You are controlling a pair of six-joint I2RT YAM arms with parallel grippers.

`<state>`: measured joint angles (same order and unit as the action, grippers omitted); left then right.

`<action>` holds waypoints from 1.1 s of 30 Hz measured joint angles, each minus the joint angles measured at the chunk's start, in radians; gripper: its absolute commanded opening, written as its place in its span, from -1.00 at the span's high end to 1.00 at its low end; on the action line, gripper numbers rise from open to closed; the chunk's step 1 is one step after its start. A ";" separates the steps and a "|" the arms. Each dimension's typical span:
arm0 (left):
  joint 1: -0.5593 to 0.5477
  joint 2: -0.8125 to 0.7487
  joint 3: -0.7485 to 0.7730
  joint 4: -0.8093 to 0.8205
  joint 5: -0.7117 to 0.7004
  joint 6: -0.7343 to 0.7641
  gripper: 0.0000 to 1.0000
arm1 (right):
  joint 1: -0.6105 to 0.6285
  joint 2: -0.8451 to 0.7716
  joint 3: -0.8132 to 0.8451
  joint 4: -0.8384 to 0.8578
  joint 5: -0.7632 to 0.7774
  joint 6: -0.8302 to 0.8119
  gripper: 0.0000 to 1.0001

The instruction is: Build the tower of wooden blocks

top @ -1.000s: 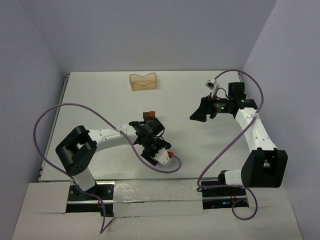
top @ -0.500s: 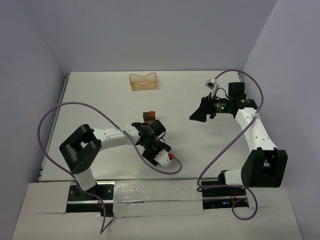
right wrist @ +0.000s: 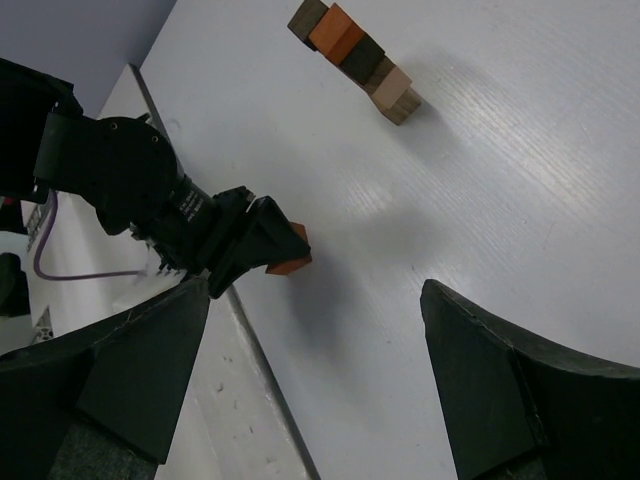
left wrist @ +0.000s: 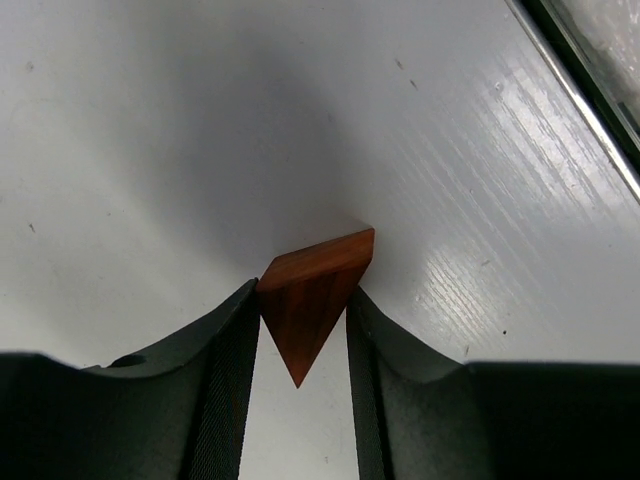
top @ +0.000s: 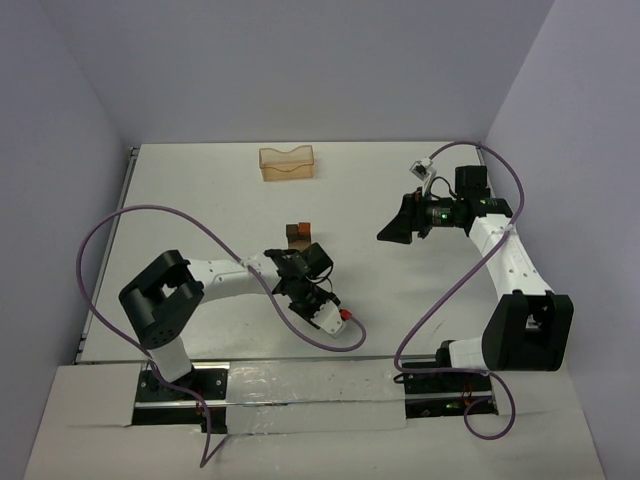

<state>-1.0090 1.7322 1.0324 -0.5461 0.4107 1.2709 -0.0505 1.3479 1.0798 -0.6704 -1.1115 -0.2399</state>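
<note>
Wood block tower building looks partway done. Nearest the arm bases, one reddish-brown wedge (left wrist: pixel 318 268) lies on the white table (top: pixel 200 190), well apart from the rest. The left gripper (left wrist: pixel 302 295) has its fingers closed in on the wedge's two flanks, both touching it as far as the wrist view shows; the wedge is not yet lifted. A purple cable (top: pixel 325 340) loops just beside that gripper and could snag.

Farther in, four blocks (right wrist: pixel 355 55), tan, dark brown, reddish-orange and dark brown, sit joined in one line, most likely a stack standing on the tan one. The wedge remains to be carried there, and I see nothing lying between.

The right gripper (right wrist: pixel 315 290) hovers off to the right, fingers wide apart and empty. A pale orange tray (top: pixel 287 162) sits near the far edge, out of the way.
</note>
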 measured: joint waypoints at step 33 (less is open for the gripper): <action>-0.011 -0.316 0.180 0.050 -0.249 -0.507 0.48 | 0.050 -0.018 -0.130 0.037 -0.292 0.056 -0.61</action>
<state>-1.0203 1.4161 1.2128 -0.4964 0.1621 0.7640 -0.0004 1.3300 0.9500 -0.6330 -1.4033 -0.1844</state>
